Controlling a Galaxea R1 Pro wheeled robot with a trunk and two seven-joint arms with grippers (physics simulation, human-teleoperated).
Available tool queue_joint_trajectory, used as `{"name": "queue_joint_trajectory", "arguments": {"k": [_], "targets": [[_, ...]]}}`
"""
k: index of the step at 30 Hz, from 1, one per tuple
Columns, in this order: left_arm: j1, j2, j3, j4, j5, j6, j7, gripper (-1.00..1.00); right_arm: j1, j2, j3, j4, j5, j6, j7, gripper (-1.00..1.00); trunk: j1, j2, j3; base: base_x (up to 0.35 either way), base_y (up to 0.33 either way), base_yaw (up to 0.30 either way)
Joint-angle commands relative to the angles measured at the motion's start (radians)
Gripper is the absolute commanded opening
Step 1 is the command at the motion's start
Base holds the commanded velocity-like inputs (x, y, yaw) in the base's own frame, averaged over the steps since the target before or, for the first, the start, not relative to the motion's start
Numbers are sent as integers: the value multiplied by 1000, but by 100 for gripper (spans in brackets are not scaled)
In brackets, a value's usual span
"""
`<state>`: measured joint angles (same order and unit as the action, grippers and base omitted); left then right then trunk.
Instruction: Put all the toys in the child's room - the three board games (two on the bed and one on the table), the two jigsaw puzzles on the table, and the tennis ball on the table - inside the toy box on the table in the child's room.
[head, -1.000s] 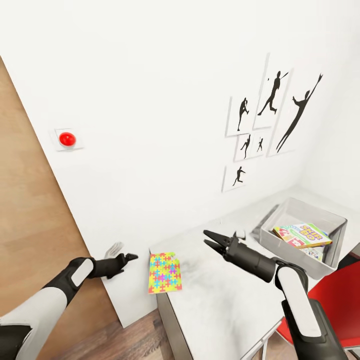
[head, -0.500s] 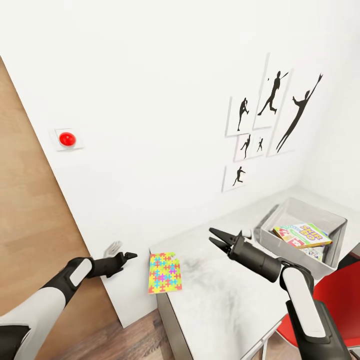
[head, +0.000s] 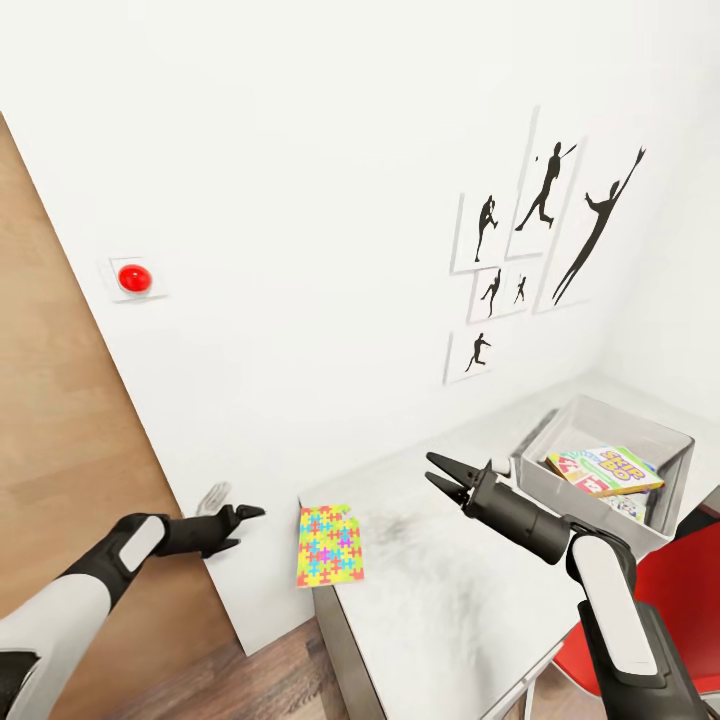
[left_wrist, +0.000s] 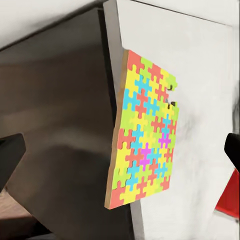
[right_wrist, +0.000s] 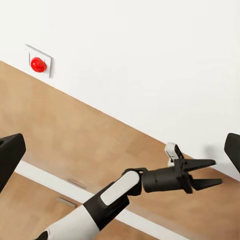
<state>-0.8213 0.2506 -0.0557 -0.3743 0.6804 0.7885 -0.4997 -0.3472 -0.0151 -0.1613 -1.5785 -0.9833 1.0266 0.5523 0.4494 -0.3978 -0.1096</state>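
From the head view, the jigsaw puzzle (head: 329, 545) overhangs the table (head: 450, 600) corner, just ahead of the left gripper (head: 248, 512), whose spread I can't tell here. The right gripper (head: 437, 472) hovers spread, toy box (head: 640, 432) behind it.

Left wrist view: the puzzle (left_wrist: 145, 137) looks thin, stiff, light; pinch its overhanging edge.

Right wrist view: the left gripper (right_wrist: 209, 173) is parted, empty.

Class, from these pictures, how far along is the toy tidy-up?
Done: at least one board game lies in the toy box. In hand: nothing; the left pincer and right pincer are both open and empty. Left: a jigsaw puzzle overhangs the corner of the table. Other toys can't be judged.
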Motion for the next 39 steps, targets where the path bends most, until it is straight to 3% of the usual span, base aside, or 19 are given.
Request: {"name": "queue_joint_trajectory", "arguments": {"k": [1,4,9,39], "targets": [[-1,5,-6,0,3,9,-20,100,-1,0,-1,0,6,4,7,100,1,-2,-2,0,0,0],[-1,17,-6,-1,1,27,-73,100,-1,1,-2,0,6,3,7,100,1,-2,-2,0,0,0],[-1,22,-6,-1,-2,38,-107,100,-1,4,1,0,6,3,6,100,1,-2,-2,0,0,0],[-1,14,-6,-2,-7,39,-107,100,-1,3,2,0,6,3,5,100,1,-2,-3,0,0,0]]}}
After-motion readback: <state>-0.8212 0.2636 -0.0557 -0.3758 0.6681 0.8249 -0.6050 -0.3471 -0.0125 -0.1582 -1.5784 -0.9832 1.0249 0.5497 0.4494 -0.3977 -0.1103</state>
